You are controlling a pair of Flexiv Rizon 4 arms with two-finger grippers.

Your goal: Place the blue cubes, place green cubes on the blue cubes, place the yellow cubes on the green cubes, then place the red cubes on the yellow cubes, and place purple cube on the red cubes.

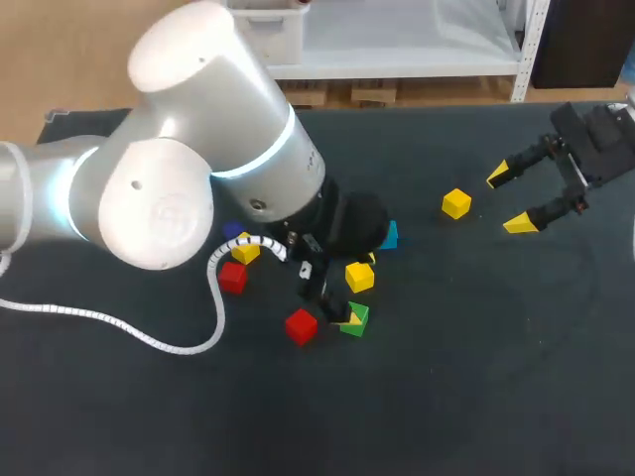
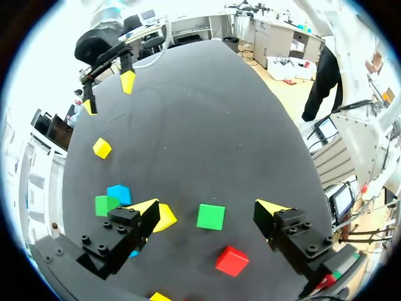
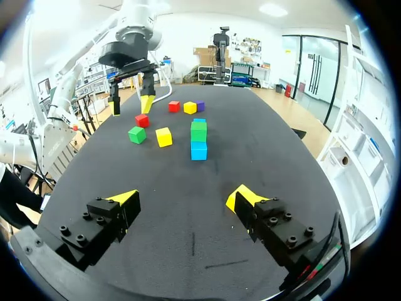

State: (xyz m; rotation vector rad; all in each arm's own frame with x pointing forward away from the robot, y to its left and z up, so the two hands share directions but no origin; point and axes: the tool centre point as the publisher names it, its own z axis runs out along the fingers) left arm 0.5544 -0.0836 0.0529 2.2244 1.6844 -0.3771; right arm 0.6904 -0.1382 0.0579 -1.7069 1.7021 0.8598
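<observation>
**A:** Left gripper [image 2: 208,207] is low over the table [image 1: 446,377], jaws spread wide. A loose green cube [image 2: 210,217] sits in the gap and touches neither finger.

**B:** So it's holding nothing. Where is that cube from the stack [image 3: 198,141]?

**A:** Apart from it. The stack is green on blue, and a yellow cube [image 3: 163,136] lies between it and the loose green cube.

**B:** There's a sliver of blue above the stack's green?

**A:** Yes, but I can't tell whether it sits on top or stands behind.

**B:** And the reds?

**A:** One red cube [image 1: 301,325] is just beside the loose green cube, on the side away from the stack. A second red [image 3: 174,106] lies in a row with another yellow [image 3: 190,107] and the purple cube [image 3: 200,105]. That row is beyond the stack, on the side away from the right gripper [image 3: 183,196].

**B:** What about the right gripper?

**A:** It's well clear of the stack, jaws wide, with nothing between them. A lone yellow [image 1: 455,203] lies between it and the stack, nearer the gripper.

**B:** From overhead?

**A:** The left arm covers most of the stack, and only a blue edge shows.
</observation>
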